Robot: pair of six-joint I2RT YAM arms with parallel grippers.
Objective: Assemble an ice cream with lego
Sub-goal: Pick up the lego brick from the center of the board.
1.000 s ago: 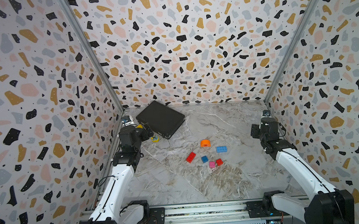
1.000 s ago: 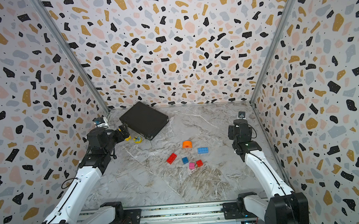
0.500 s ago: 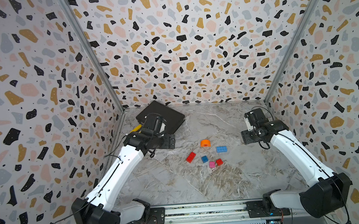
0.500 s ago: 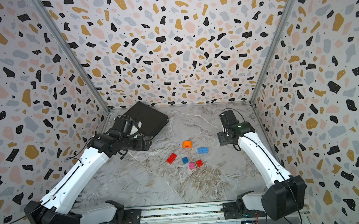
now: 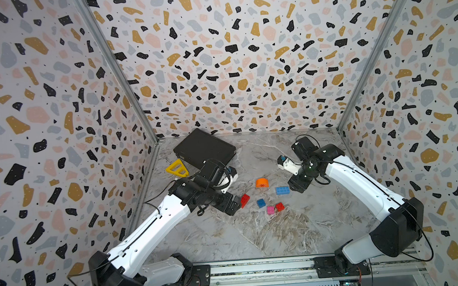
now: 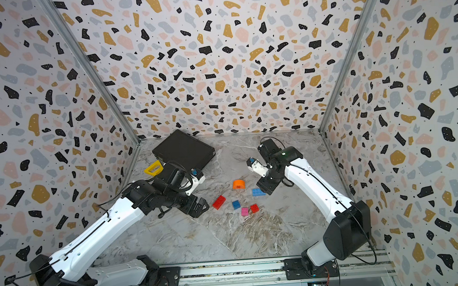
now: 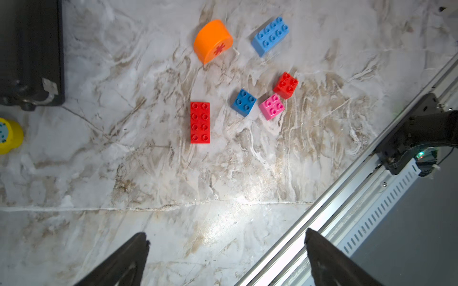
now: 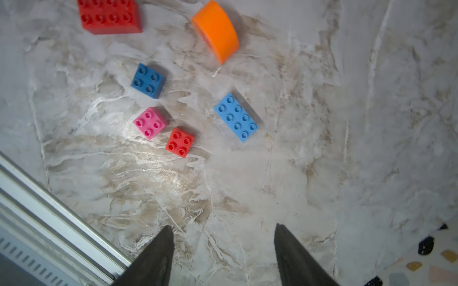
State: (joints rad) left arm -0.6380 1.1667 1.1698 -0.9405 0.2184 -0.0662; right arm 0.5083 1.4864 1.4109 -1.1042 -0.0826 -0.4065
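No ice cream has been built yet: the six lego bricks lie loose on the table [image 5: 283,241], near its middle. They are the dome [image 5: 262,183], long red brick [image 5: 244,200], light-blue brick [image 5: 282,190], small blue brick [image 5: 260,203], and the pink brick [image 5: 270,209] just beside the small red brick [image 5: 280,206]. All stacking is left to be done. The left fingers [image 7: 124,262] are spread wide, the right fingers [image 8: 153,260] less so — nothing is held or touched by either pair.
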